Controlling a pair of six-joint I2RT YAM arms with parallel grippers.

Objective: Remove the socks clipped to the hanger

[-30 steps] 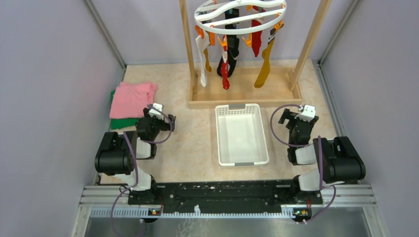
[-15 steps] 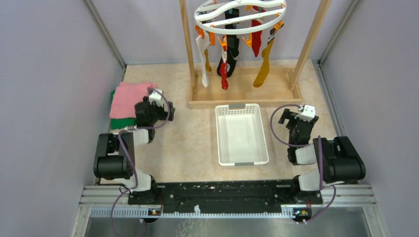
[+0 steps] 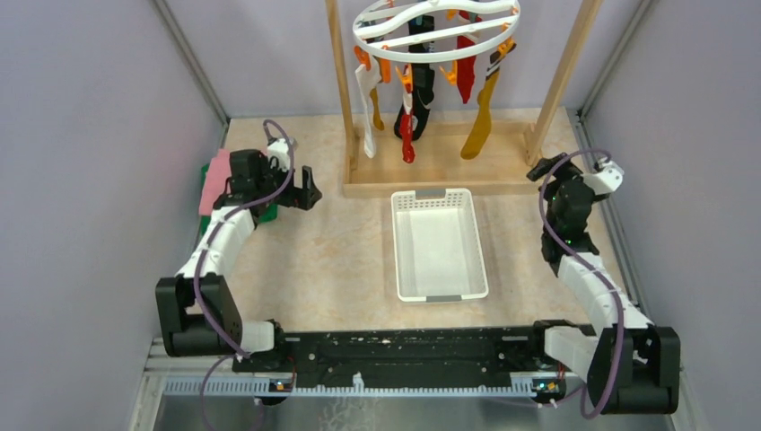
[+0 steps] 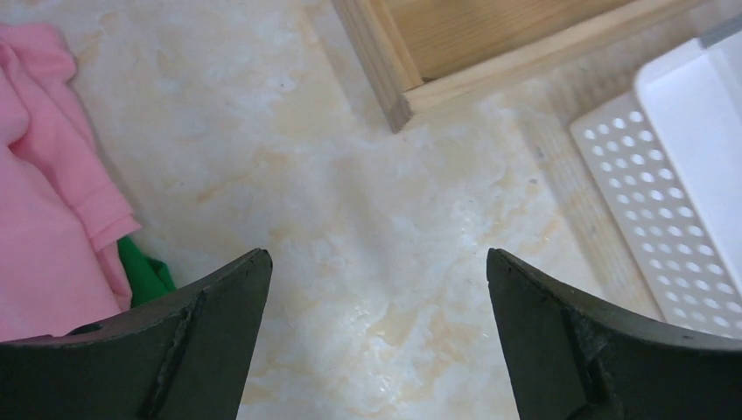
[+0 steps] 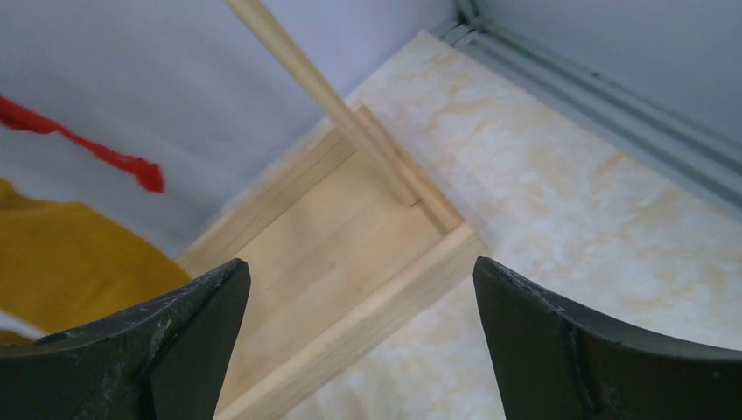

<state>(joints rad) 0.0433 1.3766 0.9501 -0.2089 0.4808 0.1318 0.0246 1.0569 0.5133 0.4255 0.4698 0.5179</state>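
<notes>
The socks (image 3: 420, 90) hang limp and lengthwise-vertical from the hanger (image 3: 437, 27), a stiff white plastic oval with orange clips (image 3: 388, 65), high inside the wooden frame (image 3: 440, 187), toes dangling over the frame's base board. Both grippers sit low, beside that base, so the coming reach is up and inward. The right gripper (image 3: 549, 171), jaws spread wide and empty, is off the frame's right front corner, and its wrist view already catches the mustard sock (image 5: 70, 254), the nearest one on that side. The left gripper (image 3: 305, 190), equally wide and empty, is off the frame's left front corner, nearer the white sock (image 3: 366, 112). In front of the frame lies a perforated white plastic basket (image 3: 396, 242); left of it, a soft pink cloth (image 4: 44, 219).
</notes>
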